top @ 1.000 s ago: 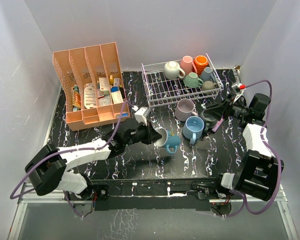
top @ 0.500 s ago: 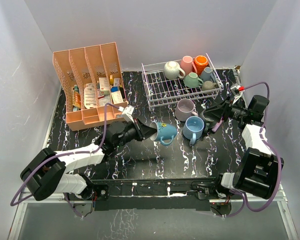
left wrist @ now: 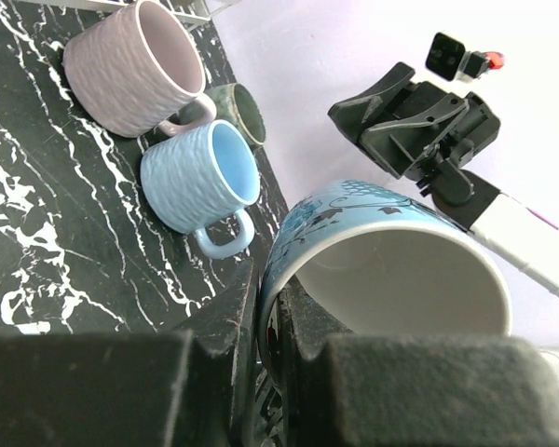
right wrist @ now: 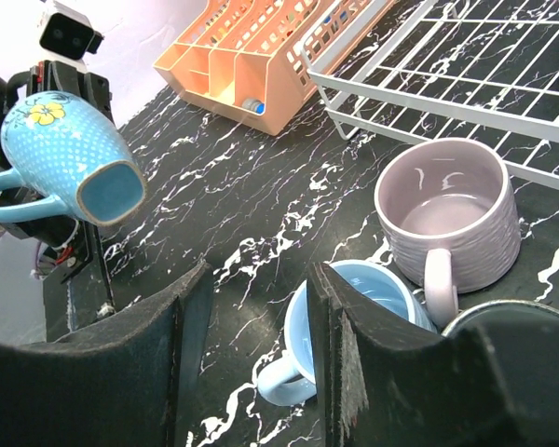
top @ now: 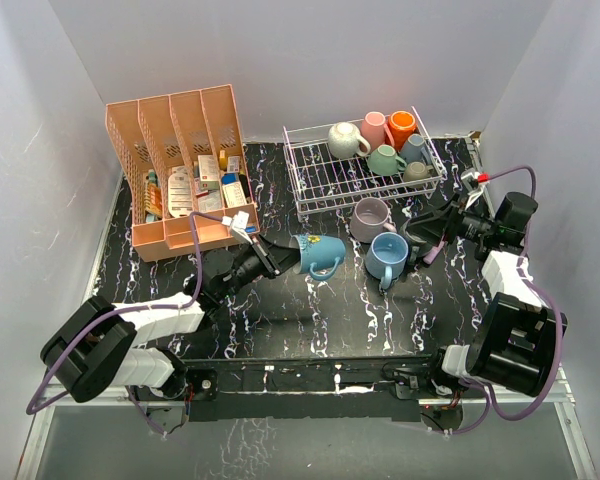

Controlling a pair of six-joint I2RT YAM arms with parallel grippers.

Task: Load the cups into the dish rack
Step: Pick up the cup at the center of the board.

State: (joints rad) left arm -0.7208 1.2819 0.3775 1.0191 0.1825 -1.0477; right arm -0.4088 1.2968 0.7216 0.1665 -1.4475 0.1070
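1. My left hand (top: 272, 262) is clamped on the rim of a flowered blue cup (top: 317, 253), held on its side above the desk (top: 280, 325).
2. My right hand (right wrist: 259, 279) has its fingers apart and empty, near the light blue cup (top: 386, 257) and lilac cup (top: 370, 218), both standing on the desk.
3. Farthest back, the dish rack (top: 320, 185) holds several cups at its right end.
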